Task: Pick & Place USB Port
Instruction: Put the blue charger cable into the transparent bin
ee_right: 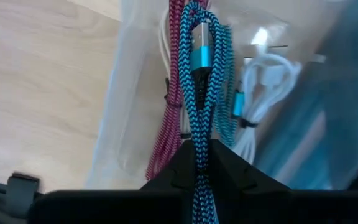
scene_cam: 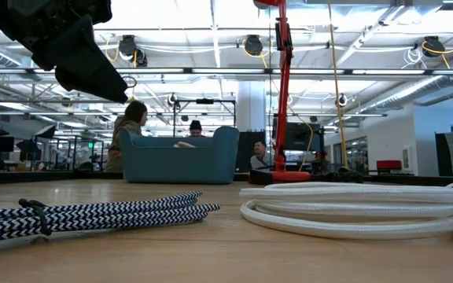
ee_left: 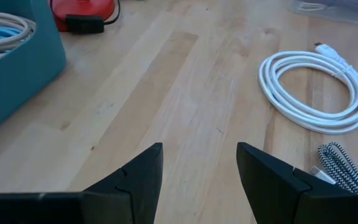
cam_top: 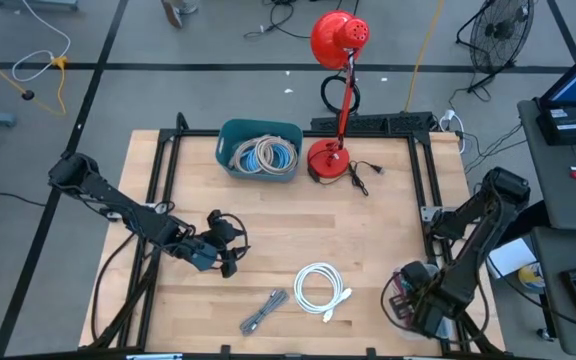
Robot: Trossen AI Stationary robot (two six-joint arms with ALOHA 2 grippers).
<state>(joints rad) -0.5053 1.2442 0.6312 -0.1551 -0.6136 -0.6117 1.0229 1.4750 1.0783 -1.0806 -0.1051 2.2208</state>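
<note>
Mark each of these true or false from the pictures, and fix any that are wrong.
1. The right gripper is shut on a blue braided cable. True.
2. The left gripper holds the white cable. False: its fingers are open and empty, and the cable lies coiled on the table.
3. The teal bin has coiled cables in it. True.
4. The red lamp lies on its side. False: it stands upright beside the bin.
5. A black-and-white braided cable lies beside the white cable. True.
</note>
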